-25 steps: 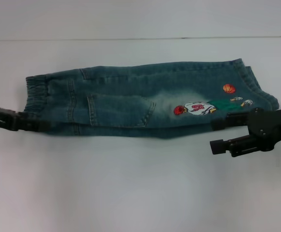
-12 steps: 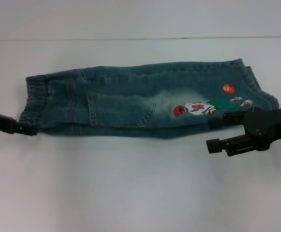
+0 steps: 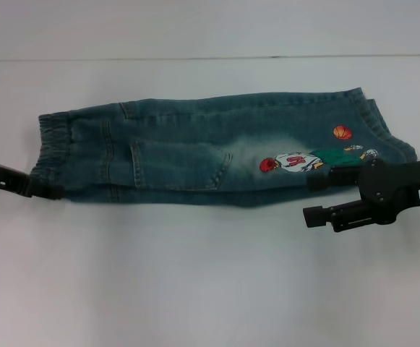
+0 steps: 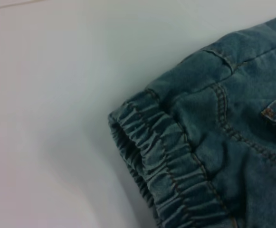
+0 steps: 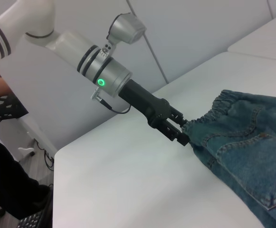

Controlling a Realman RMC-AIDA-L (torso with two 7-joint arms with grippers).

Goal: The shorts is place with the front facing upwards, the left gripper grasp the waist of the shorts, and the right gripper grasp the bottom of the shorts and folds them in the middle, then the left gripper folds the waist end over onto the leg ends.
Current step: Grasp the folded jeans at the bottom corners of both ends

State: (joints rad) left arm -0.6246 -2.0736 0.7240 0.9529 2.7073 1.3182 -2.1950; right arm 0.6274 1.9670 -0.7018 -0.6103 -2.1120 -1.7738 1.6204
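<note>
Two black grippers reach in low from opposite sides of the white surface [image 3: 195,275]. The left hand [image 3: 49,191] comes in tilted steeply down and its tip meets the near corner of the waist [image 3: 53,148]; whether its fingers are closed on the cloth or only touching it cannot be told. From the right wrist view the same hand [image 5: 181,134] sits against the gathered band, on a white arm with a silver joint and a green light. The right hand [image 3: 316,196] points toward the middle, its two fingers spread apart, one hanging over the denim below the embroidered player [image 3: 296,160], the other over bare surface just off the cloth. A small white label on its arm is only partly readable. The shorts [image 3: 195,148] lie flat, folded lengthwise, waist at left, leg ends [image 3: 383,126] at right.
</note>
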